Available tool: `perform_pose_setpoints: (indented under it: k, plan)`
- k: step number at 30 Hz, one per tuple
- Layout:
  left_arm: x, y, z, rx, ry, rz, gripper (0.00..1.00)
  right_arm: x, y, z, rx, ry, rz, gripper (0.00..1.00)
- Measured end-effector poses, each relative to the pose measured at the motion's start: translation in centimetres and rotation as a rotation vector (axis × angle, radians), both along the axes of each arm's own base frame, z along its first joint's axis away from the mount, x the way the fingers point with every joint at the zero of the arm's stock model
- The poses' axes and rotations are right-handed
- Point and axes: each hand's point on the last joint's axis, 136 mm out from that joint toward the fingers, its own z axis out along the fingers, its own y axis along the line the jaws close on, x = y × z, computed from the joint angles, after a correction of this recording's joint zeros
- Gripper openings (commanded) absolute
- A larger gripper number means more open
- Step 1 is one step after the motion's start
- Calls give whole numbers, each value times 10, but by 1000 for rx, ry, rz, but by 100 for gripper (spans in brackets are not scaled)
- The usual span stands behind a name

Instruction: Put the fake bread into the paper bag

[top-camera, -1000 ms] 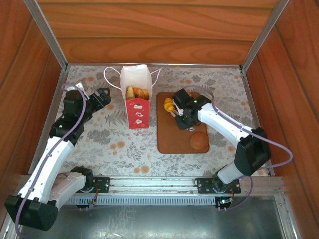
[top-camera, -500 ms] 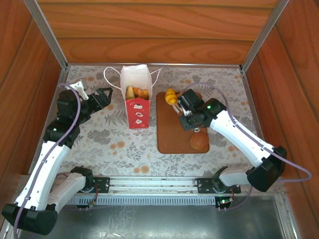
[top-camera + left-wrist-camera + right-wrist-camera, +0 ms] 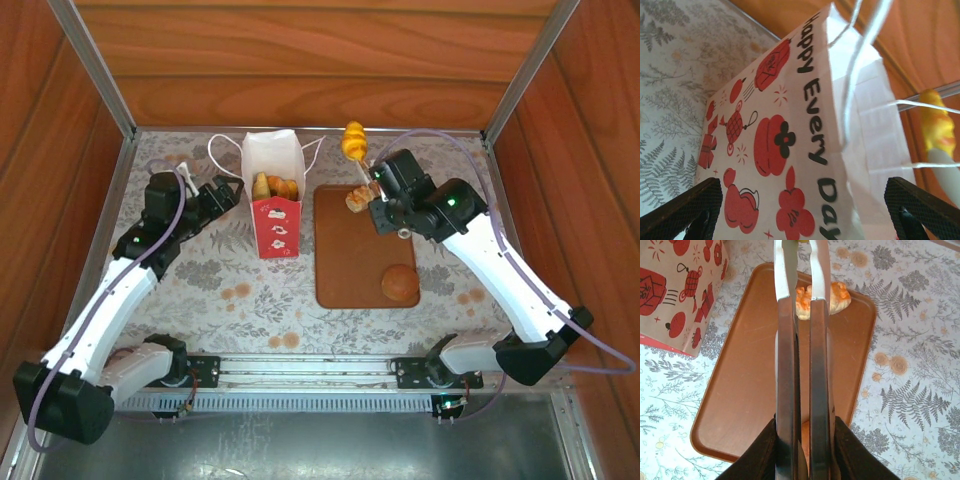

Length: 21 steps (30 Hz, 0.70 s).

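Observation:
The paper bag stands upright left of the tray, with several golden pastries inside. My right gripper is shut on the metal tongs. The tongs' tips pinch a yellow croissant, held high over the tray's far edge; it also shows beyond the bag as a yellow croissant. An orange-topped roll and a round brown bun lie on the tray. My left gripper is open at the bag's left side, and the bag's printed wall spans the gap between its fingers.
The brown tray lies right of the bag on the floral tablecloth. Wooden walls close in the back and both sides. The bag's white cord handles loop out at its far left and right.
My right arm has raised the tongs and croissant off the tray, up and toward the back. My left gripper has moved right, closer to the bag.

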Motion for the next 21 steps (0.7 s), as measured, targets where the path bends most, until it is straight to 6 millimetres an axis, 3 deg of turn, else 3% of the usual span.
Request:
perform_pose_setpoints:
  k: [8,21]
  plan:
    - [16,-7,-21,-7,68,12,81,0,-4,28,21,-65,10,22]
    - [26,-4,-22,10,67,56,67,0,5,114,138,-240,68,21]
